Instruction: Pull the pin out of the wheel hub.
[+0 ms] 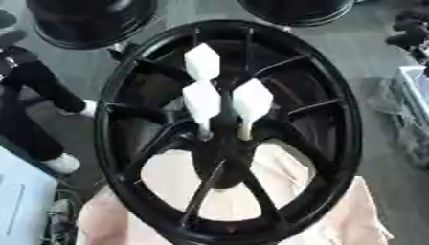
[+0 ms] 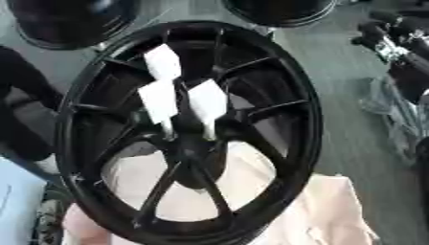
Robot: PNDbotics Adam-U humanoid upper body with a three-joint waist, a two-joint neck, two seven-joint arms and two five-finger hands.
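I see a black spoked wheel (image 1: 228, 129) filling most of both eye views. It rests tilted on a pale pink cloth (image 1: 352, 220), which shows through the lower spoke gaps and spreads past the rim at the lower right.

At the centre sits the black hub (image 1: 222, 143). Three white, cube-shaped pieces stand at the hub area. The upper white piece (image 1: 202, 62) lies above the other two. The left white piece (image 1: 202, 101) and the right white piece (image 1: 252, 100) sit side by side just below it, each narrowing to a thin white stem that runs down to the hub. I take these for the pins; I cannot tell how deep any of them sits.

Neither of my hands appears in either view, so I cannot report on their fingers.

Beyond the wheel, two more black rims (image 1: 90, 19) lie at the top edge on the grey floor (image 1: 377, 62).
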